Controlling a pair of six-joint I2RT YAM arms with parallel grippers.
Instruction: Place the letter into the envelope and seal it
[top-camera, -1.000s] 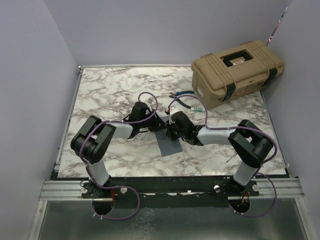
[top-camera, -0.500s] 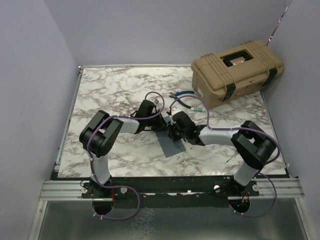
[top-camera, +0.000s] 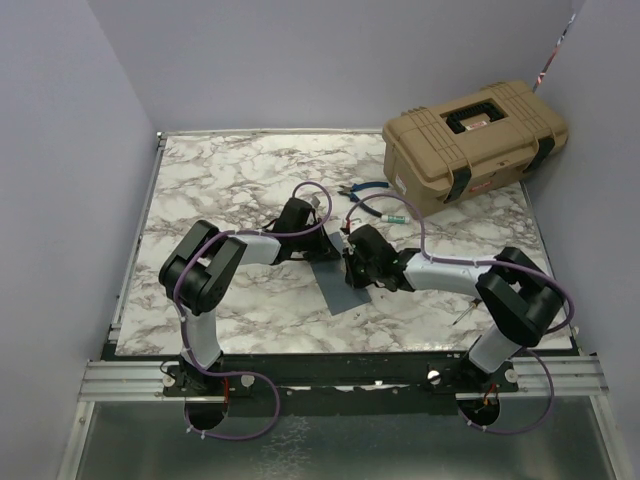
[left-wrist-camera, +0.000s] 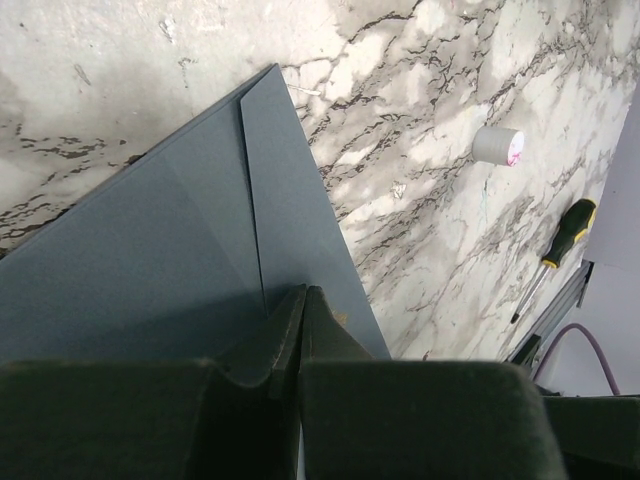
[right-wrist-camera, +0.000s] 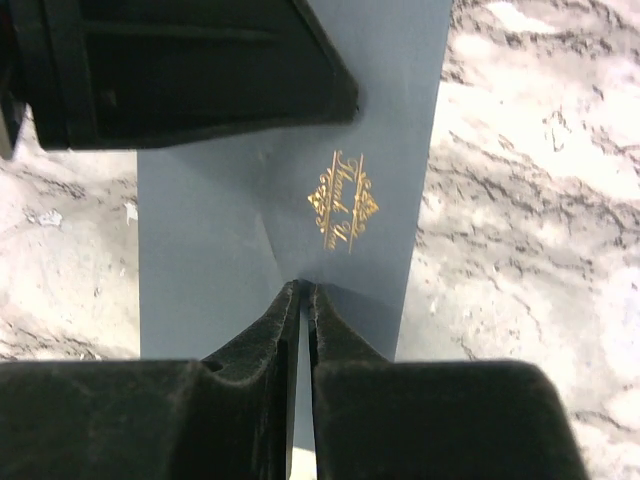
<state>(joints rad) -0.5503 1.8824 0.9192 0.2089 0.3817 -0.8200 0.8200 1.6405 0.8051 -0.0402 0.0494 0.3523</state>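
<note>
**Envelope** (top-camera: 338, 293): slate grey-blue, rectangular. Flat on the table (top-camera: 220, 180), about mid-width and toward the near half, turned at a slant. Far end under both grippers. Small gold ornamental mark (right-wrist-camera: 342, 200) mid-face, clear in the right wrist view. Straight crease (left-wrist-camera: 252, 200) down one side, seen from the left wrist, ending at that gripper's tips. No lifted corner in any view.

**Left gripper** (left-wrist-camera: 303, 295): reaching in from the left, low over the far-left part of the envelope. Fingers pressed together, only a hairline seam between them. Tips down on the blue paper at the end of the crease. Nothing pinched between them.

**Right gripper** (right-wrist-camera: 303, 290): reaching in from the right, just beside the left gripper. Fingers barely parted, a thin slit of blue paper showing between them. Tips at the envelope face just near of the gold mark. Nothing seen caught between them.

**Table:** white marble pattern with grey veining, walled on three sides.

**Tan hard case** (top-camera: 470, 145): far right corner, lid down, black latches.

**Blue-handled pliers** (top-camera: 362, 192): just left of the case, far of the grippers.

**Screwdriver** (left-wrist-camera: 560, 240): yellow and black handle, on the marble well apart from the envelope.

**Small white cylinder** (left-wrist-camera: 497, 145): pink mark on its end, on bare marble, clear of the envelope.
</note>
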